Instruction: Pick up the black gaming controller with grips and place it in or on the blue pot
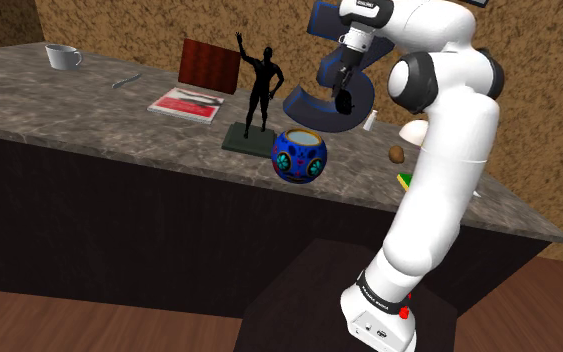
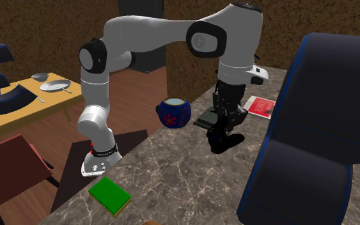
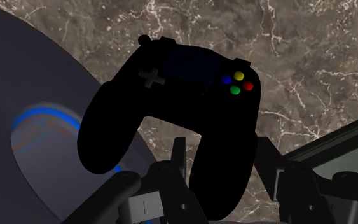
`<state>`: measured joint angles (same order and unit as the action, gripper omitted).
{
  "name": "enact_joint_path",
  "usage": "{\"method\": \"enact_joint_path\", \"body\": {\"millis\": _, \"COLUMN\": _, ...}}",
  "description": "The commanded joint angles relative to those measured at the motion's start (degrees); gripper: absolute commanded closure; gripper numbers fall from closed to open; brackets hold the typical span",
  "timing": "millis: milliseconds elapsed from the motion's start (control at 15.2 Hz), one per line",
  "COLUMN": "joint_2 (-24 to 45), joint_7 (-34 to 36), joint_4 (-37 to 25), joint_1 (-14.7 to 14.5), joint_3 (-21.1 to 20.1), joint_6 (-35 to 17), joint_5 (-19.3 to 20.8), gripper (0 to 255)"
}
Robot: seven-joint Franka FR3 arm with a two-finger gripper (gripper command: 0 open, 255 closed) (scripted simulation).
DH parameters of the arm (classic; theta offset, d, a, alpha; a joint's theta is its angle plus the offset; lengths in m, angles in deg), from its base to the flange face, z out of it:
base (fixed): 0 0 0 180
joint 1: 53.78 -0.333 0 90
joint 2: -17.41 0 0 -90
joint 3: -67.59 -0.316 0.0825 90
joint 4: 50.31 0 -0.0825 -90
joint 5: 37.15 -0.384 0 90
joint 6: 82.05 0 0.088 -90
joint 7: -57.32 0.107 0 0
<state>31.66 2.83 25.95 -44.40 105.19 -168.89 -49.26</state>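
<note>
Between the two black fingers of the gripper (image 3: 222, 156) we find one grip of the black controller (image 3: 171, 95). The jaws are closed only as far as that grip allows, and both fingers press against it. The rest of the controller hangs out beyond the fingertips, its face with the cross pad and four coloured buttons turned towards the wrist camera. The veined stone counter (image 1: 69, 110) lies behind it. We cannot establish whether the controller touches the counter or hangs clear of it. In the shoulder view the gripper points downward, and the blue pot (image 1: 299, 155) stands upright on the counter at seven o'clock from it, near but apart, with its mouth open upward. A black figurine (image 1: 262, 85) stands on a dark base at nine o'clock from the gripper. A large dark blue shape (image 1: 307, 103) rises directly behind the held controller. In the second exterior view the pot sits at ten o'clock from the gripper, and a red magazine (image 2: 261, 107) lies flat at two o'clock. A green book (image 2: 110, 195) lies well apart at eight o'clock, near the counter's edge.
</note>
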Motion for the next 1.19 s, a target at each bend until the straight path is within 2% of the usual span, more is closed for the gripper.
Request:
{"method": "enact_joint_path", "body": {"millis": 0, "joint_2": 0.5, "joint_7": 0.0, "joint_4": -2.1, "joint_1": 0.4, "joint_3": 0.1, "joint_6": 1.8, "joint_5": -0.3, "gripper": 255}}
{"method": "enact_joint_path", "body": {"millis": 264, "joint_2": 2.1, "joint_7": -0.2, "joint_4": -7.1, "joint_1": 1.7, "joint_3": 0.1, "joint_6": 5.4, "joint_5": -1.4, "gripper": 255}}
{"method": "enact_joint_path", "body": {"millis": 462, "joint_2": -6.2, "joint_7": 4.5, "joint_4": 2.5, "joint_1": -4.3, "joint_3": -0.7, "joint_6": 2.1, "joint_5": 3.7, "gripper": 255}}
{"method": "enact_joint_path", "body": {"millis": 660, "joint_2": -13.6, "joint_7": 9.9, "joint_4": 10.3, "joint_1": -8.3, "joint_3": -2.8, "joint_6": 0.0, "joint_5": 8.2, "gripper": 255}}
{"method": "enact_joint_path", "body": {"millis": 858, "joint_2": -20.1, "joint_7": 15.4, "joint_4": 16.7, "joint_1": -10.9, "joint_3": -5.8, "joint_6": -1.3, "joint_5": 11.6, "gripper": 255}}
{"method": "enact_joint_path", "body": {"millis": 1122, "joint_2": -27.3, "joint_7": 22.4, "joint_4": 23.8, "joint_1": -12.9, "joint_3": -10.4, "joint_6": -2.1, "joint_5": 14.5, "gripper": 255}}
